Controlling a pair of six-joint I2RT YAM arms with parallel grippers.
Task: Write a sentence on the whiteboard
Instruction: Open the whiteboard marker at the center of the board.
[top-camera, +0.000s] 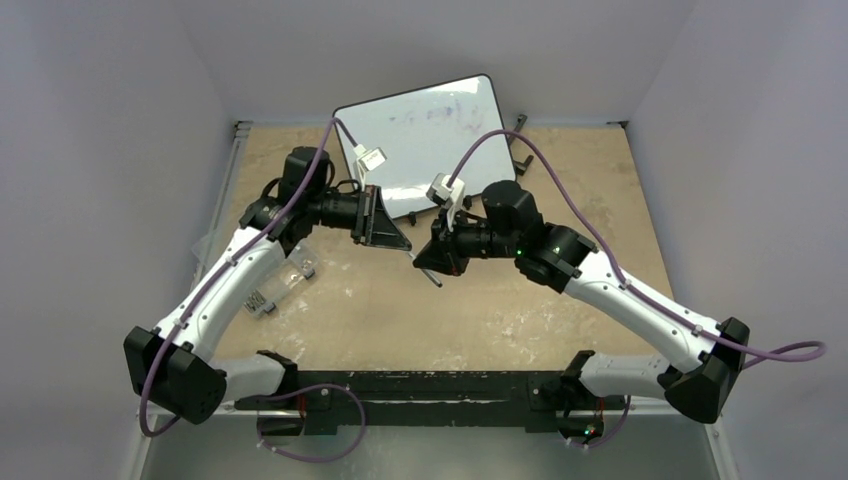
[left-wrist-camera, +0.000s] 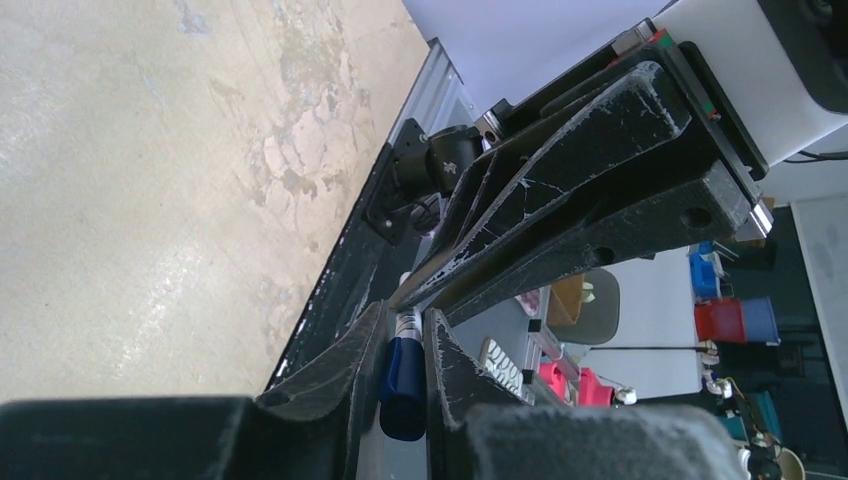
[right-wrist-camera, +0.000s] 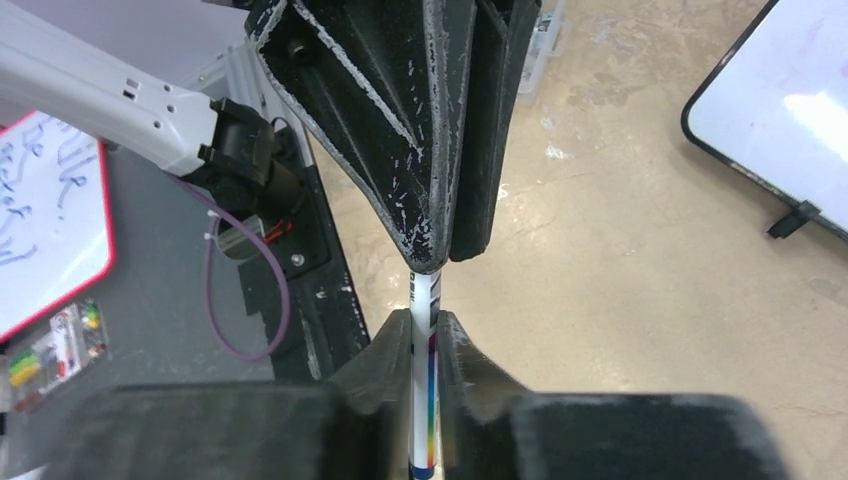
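Your left tool (left-wrist-camera: 405, 330), left of centre in the top view, has closed down on the blue cap (left-wrist-camera: 403, 385); its fingers press both sides, so judge the grip made. Hold that cap still while the right tool lets go of the barrel, without twisting sideways. A twist could lever the marker (right-wrist-camera: 425, 400) loose or bend it in the jaws. Just to the right, your right tool (right-wrist-camera: 425, 330) is clamped tight on the marker's white, rainbow-striped barrel. Open it and let go of the barrel while the left tool keeps the marker. Both tools meet tip to tip above the middle of the tabletop (top-camera: 350, 310), so there is free room for the release. The whiteboard (top-camera: 420, 140) lies at the upper centre of the top view, tilted, its right corner higher. It is glossy white with a thin black frame and rounded corners. Only faint purple smudges (top-camera: 455, 110) show, and no blue writing yet.
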